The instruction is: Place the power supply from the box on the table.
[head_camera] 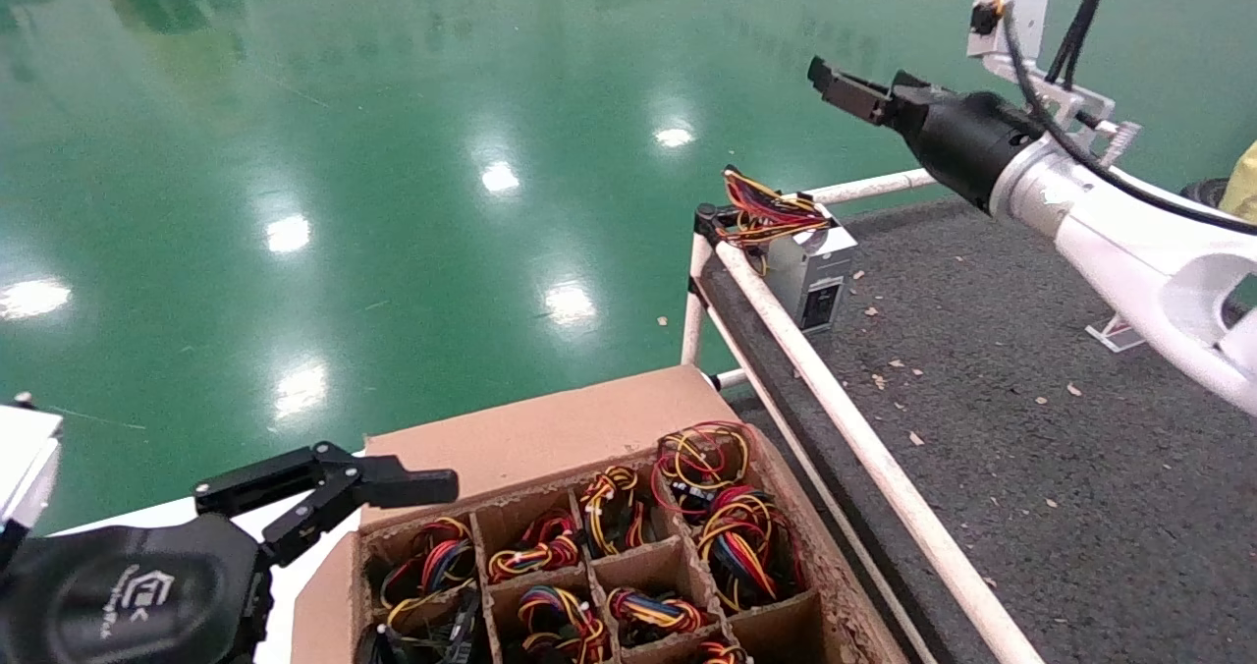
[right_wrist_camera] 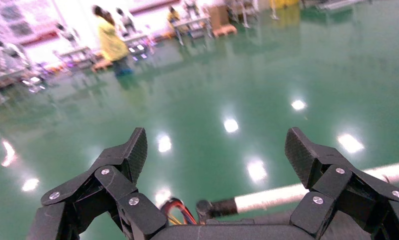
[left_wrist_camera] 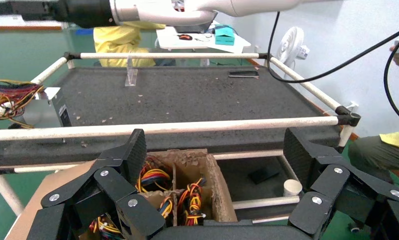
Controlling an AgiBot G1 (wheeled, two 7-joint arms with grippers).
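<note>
1. Already the power supply (head_camera: 810, 266) sits on the table (head_camera: 1031, 428) at its far corner, wires draped over the rail.
2. Right gripper (head_camera: 835, 84) hangs above it, spread wide and empty; left gripper (head_camera: 334, 492) waits open beside the box (head_camera: 530, 438).
3. Likely heavy, rigid and slick; grip the metal case, not the floppy wires.
4. Only the left wrist view shows the table's far side.

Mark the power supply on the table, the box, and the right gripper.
power supply (head_camera: 823, 276): head view, metal casing.
box (head_camera: 530, 433): head view, rear flap.
right gripper (head_camera: 831, 82): head view, fingertips, above the table's far corner.
</note>
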